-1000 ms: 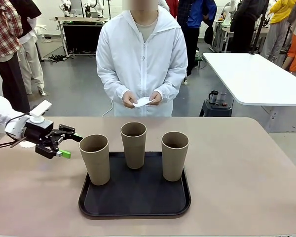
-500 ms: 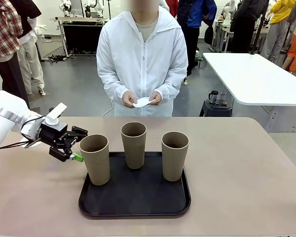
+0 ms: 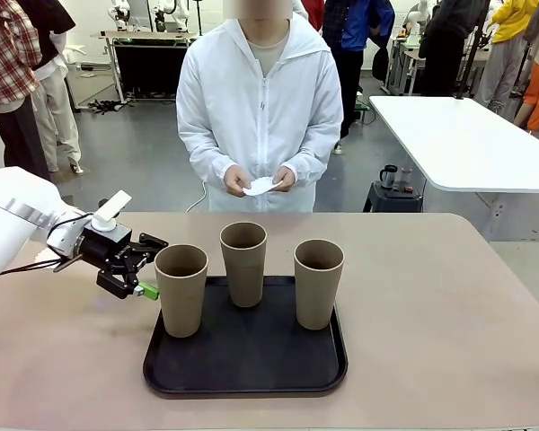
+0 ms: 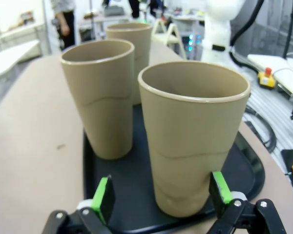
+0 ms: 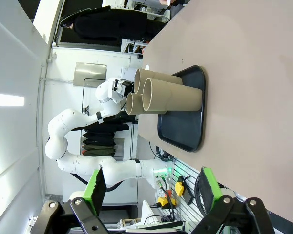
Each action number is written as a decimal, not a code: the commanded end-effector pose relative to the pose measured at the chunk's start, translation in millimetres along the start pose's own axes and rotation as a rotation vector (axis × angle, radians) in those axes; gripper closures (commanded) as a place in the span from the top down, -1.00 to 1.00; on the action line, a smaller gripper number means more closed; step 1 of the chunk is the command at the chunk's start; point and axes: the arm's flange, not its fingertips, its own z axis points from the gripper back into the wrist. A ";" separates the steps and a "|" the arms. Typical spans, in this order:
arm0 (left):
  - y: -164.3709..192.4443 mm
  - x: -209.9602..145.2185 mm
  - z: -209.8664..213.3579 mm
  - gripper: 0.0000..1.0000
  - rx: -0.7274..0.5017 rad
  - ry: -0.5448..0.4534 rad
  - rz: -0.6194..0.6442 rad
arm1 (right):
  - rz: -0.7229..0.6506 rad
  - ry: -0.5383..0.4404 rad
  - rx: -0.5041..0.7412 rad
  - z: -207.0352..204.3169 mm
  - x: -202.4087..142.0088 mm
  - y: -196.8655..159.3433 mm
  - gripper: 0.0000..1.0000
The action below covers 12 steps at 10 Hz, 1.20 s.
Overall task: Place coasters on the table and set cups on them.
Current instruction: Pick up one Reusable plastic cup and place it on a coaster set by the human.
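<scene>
Three tan cups stand on a black tray (image 3: pixel 251 377) on the beige table (image 3: pixel 449 341): the left cup (image 3: pixel 181 289), the middle cup (image 3: pixel 243 263) and the right cup (image 3: pixel 318 283). My left gripper (image 3: pixel 153 267) is open at the left cup's side. In the left wrist view that cup (image 4: pixel 193 146) stands between the green pads (image 4: pixel 103 199), nearer the right-hand one, with my left gripper (image 4: pixel 161 195) about halfway up its side. The person across the table holds the white coasters (image 3: pixel 261 186) in both hands. My right gripper (image 5: pixel 151 187) is open and holds nothing, far from the tray (image 5: pixel 183 129).
A white rectangular table (image 3: pixel 467 144) stands behind on the right. People stand farther back in the room. Bare tabletop lies to the left and right of the tray.
My left gripper has moved right, up to the left cup, and now has a fingertip against its left side. That cup has shifted slightly to the right on the tray.
</scene>
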 end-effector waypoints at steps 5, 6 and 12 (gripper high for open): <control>-16.9 4.3 -7.0 1.00 -0.075 0.026 0.034 | -0.001 0.000 0.011 -0.4 0.7 0.5 1.00; -22.9 4.1 -6.9 1.00 -0.086 0.041 0.038 | -0.001 0.000 0.011 -0.4 0.7 0.5 1.00; -27.7 14.8 -24.4 1.00 -0.108 0.021 -0.005 | -0.001 0.000 0.011 -0.4 0.7 0.5 1.00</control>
